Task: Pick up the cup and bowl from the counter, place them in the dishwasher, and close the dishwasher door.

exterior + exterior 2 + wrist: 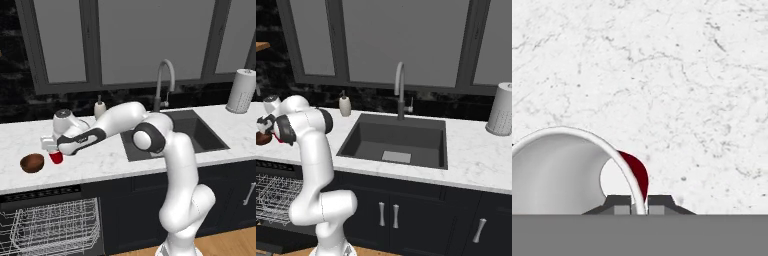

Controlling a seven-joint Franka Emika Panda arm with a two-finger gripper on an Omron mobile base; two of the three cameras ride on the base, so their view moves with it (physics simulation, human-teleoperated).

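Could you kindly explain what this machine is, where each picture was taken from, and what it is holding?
It is a white robot arm in a simulated kitchen. Two pictures come from cameras behind it, left and right; the third looks along its hand. Its gripper is shut on the rim of the red cup, seen close in the hand view. The brown bowl sits beside it on the marble counter, with the soap bottle and the paper towel roll. Below, the dishwasher shows its wire racks.

Kitchen — marble counter (100, 162) w/ sink (396, 140), faucet (400, 85), dishwasher (50, 225).
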